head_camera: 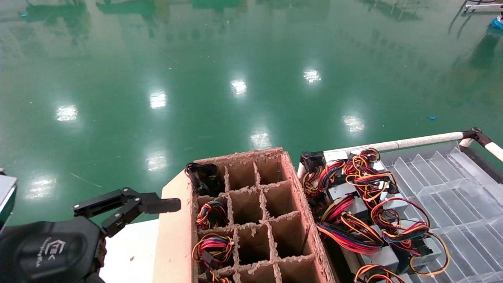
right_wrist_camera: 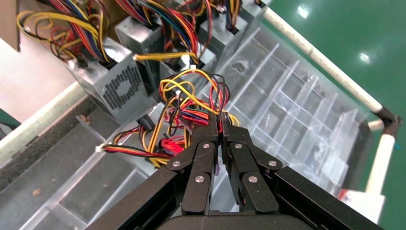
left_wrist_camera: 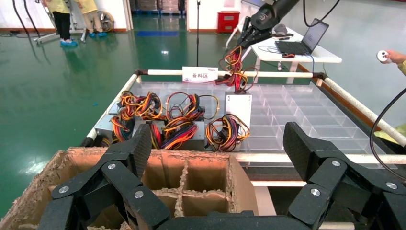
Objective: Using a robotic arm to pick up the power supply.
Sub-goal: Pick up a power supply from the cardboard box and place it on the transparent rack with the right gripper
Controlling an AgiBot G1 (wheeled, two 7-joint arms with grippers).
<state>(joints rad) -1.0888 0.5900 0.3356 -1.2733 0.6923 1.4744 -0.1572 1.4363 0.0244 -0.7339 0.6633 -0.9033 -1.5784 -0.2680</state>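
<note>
Gripping a bundle of coloured wires, the right gripper (right_wrist_camera: 220,125) has its fingers pinched together on the cable harness (right_wrist_camera: 191,103) of a power supply (left_wrist_camera: 238,108), which hangs by those wires above the clear plastic divider tray (left_wrist_camera: 292,112). In the left wrist view this lifted unit shows as a pale metal box dangling near the tray's far rail. More power supplies (head_camera: 369,204) lie piled, wires tangled, at the tray's edge nearest the cardboard box (head_camera: 251,220). That box has partitioned cells, some holding cabled units. The left gripper (left_wrist_camera: 215,158) hovers beside the box's outer side, fingers spread wide, grasping nothing. Green glossy floor (head_camera: 235,59) surrounds everything.
</note>
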